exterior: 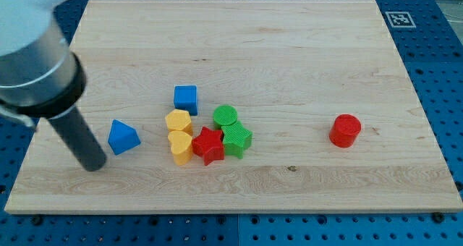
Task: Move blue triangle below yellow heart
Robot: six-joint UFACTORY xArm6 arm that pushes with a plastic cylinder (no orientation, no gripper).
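At the view's far left the dark rod comes down from a broad grey-and-white body, and my tip [95, 166] rests on the wooden counter [289, 51], just to the view's left of the blue triangle [123, 137] and a little lower than it. This end effector is a plain rod with nothing to open or close, and it holds nothing; a narrow gap seems to separate it from the blue triangle, though contact cannot be ruled out.

The blue triangle lies apart from the other blocks, to the view's left of the yellow heart [180, 146] and slightly higher than it, with bare wood between them.

Taking the yellow heart as the landmark, a second yellow block [178, 121], many-sided, sits directly above it and touches it. The blue cube [185, 98] stands higher still, just above that yellow block. The red star [208, 145] presses against the heart's right side. Right of the star is a green block [236, 139] with a jagged outline, touching the star, and a green cylinder [226, 116] sits just above it. The red cylinder [345, 130] stands alone, well to the view's right of the heart.

There are no containers on the counter.
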